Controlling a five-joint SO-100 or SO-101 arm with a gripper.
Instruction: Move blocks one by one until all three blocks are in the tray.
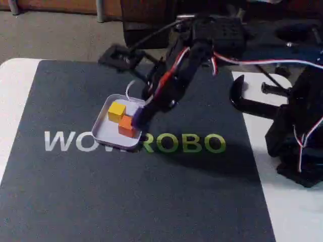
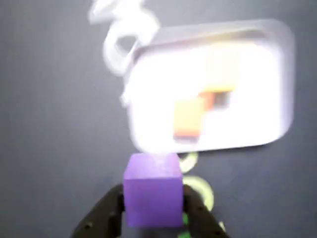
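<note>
Between the black fingers of the gripper [image 2: 152,210] in the wrist view: clamping a purple block [image 2: 152,191], jaws parted only by the cube's own width, pads pressing on both side faces. Hanging just short of the tray [image 2: 277,74], near its closest rim, with green mat lettering [image 2: 200,191] peeking out behind the cube. Looking blurred there, so hard telling height above the mat.

In the fixed view: reaching down over the tray's right edge [image 1: 103,132], purple showing at the fingertips [image 1: 137,117], right beside the orange block [image 1: 126,126]. Sitting inside already: that orange one, plus the yellow block [image 1: 116,111] touching or nearly touching it toward the back.

Judging the step: carrying in the third and last cube. Still needing a short advance over the rim, aiming for bare white floor clear of the two cubes, then lowering and spreading the fingers.
</note>
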